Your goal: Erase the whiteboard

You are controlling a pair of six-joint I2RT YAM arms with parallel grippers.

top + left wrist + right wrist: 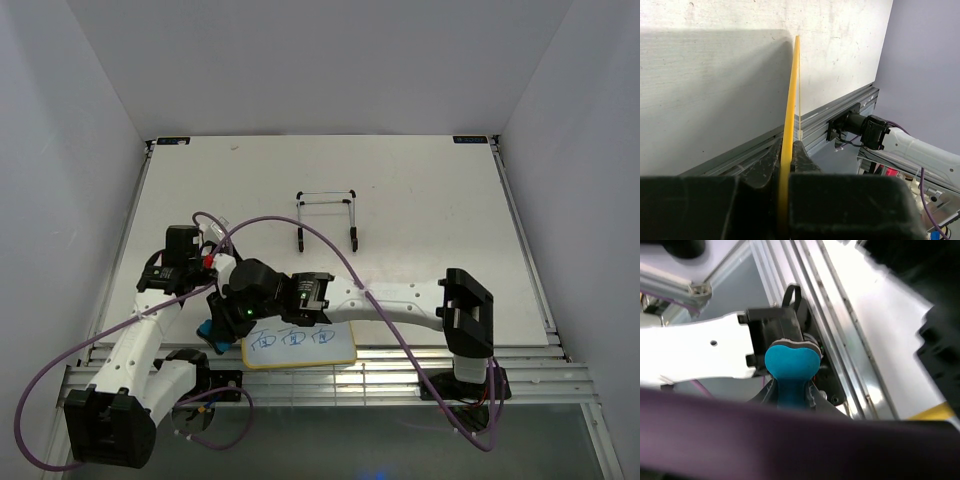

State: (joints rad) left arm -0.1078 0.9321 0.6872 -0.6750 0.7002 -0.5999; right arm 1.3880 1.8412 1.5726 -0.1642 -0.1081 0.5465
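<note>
The whiteboard point(300, 354), white with a yellow-tan frame, lies over the table's near edge and bears three blue handwritten marks. My left gripper point(243, 333) is shut on its left edge. In the left wrist view the frame point(790, 110) shows edge-on between the closed jaws of that gripper point(785, 152). My right gripper point(218, 322) is shut on the blue eraser point(211, 331), just left of the board. In the right wrist view the eraser's rounded blue end point(791, 362) sticks out beyond the gripper point(791, 390). A corner of the yellow frame point(932, 412) shows at the lower right.
A thin black wire easel stand point(327, 215) is at mid-table behind the arms. Aluminium rails point(400, 365) run along the near edge. Purple cables point(330, 255) loop over both arms and blur across the right wrist view. Grey walls enclose the table.
</note>
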